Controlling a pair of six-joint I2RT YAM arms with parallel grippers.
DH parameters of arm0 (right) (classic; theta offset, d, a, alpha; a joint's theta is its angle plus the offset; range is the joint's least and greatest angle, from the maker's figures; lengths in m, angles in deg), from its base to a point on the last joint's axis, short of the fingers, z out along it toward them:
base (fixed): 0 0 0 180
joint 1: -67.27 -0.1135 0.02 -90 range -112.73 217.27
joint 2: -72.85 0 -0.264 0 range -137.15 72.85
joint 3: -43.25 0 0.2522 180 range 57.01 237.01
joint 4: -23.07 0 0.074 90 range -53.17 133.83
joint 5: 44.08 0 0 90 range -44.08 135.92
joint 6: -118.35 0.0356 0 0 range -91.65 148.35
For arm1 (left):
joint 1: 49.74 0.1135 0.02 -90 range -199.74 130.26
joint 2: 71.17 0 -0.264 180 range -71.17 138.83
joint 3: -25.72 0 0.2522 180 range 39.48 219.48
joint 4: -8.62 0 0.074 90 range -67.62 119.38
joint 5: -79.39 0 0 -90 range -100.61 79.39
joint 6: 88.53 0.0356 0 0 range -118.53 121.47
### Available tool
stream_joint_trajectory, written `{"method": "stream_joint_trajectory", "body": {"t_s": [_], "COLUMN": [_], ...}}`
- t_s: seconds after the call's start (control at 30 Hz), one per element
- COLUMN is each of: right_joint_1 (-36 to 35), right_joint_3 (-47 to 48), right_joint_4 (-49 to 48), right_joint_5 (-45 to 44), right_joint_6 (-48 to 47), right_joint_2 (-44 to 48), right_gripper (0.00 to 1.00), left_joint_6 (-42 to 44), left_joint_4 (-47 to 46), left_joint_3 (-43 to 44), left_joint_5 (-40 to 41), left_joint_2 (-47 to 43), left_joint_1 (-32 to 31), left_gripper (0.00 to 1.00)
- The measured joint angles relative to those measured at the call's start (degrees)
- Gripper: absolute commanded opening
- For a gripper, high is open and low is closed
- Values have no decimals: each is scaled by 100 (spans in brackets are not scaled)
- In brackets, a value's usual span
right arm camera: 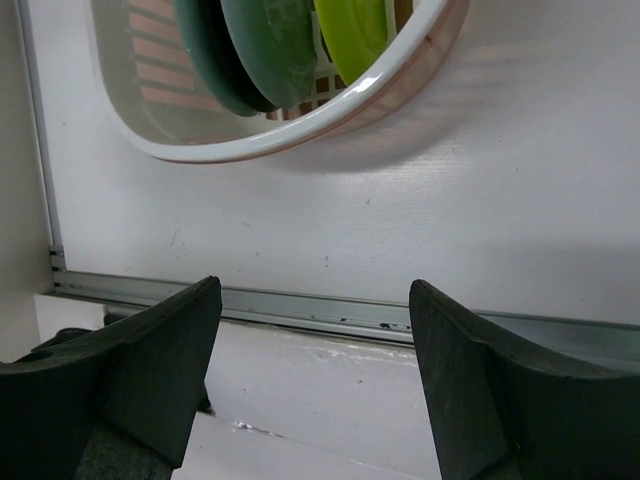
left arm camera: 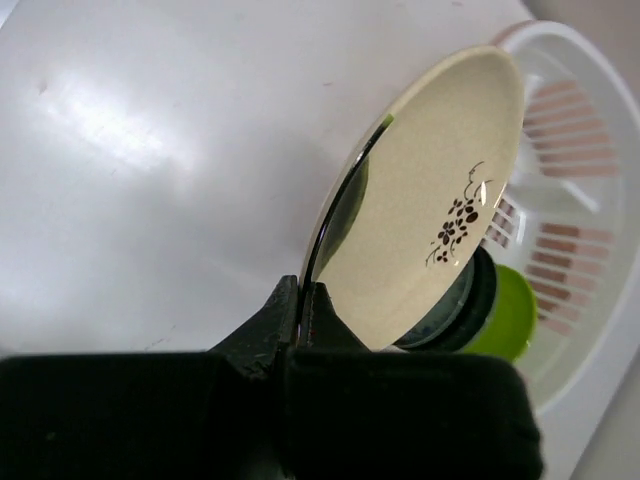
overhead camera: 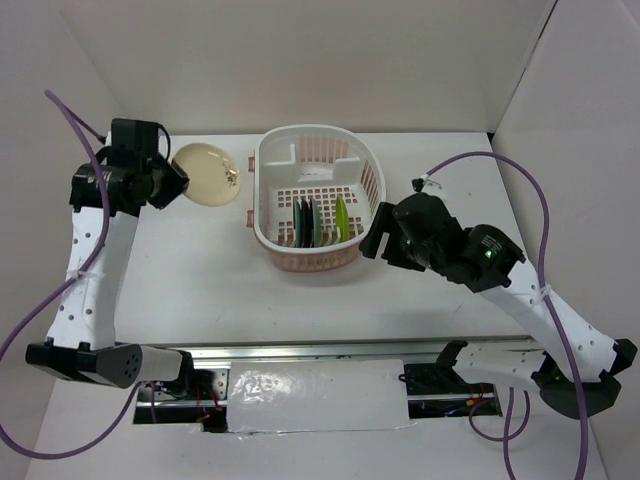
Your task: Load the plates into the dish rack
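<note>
My left claw (left arm camera: pixel 301 300) pinched the tan plate (left arm camera: pixel 425 205) by its rim, just short of the dish rack (overhead camera: pixel 259 190); right claw (right arm camera: pixel 315 335) sat spread wide.

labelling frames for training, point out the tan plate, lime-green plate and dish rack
tan plate (left arm camera: pixel 430 170), left wrist view, inner face
lime-green plate (right arm camera: pixel 352 30), right wrist view, face
dish rack (overhead camera: pixel 310 128), top external view, far rim

Right wrist: dish rack (right arm camera: pixel 250 150), racked plates (right arm camera: pixel 270 50) cropped at top; left wrist: tan plate (left arm camera: pixel 430 190) half-hides them
</note>
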Motion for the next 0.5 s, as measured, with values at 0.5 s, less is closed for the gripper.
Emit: {"method": "stream_joint_trajectory", "body": {"t_s": [0.5], "right_joint_1": [219], "right_joint_3": [826], "right_joint_4": [-1692], "right_joint_5": [1871], "right_joint_6": [-708], "right_joint_2": [-522], "right_gripper": [95], "left_joint_6": [2059], "left_joint_4": [-1631], "left_joint_3": [-697], "left_joint_5": [-4046], "left_joint_2": [-717], "left_joint_1": [-59], "left_gripper": [0]}}
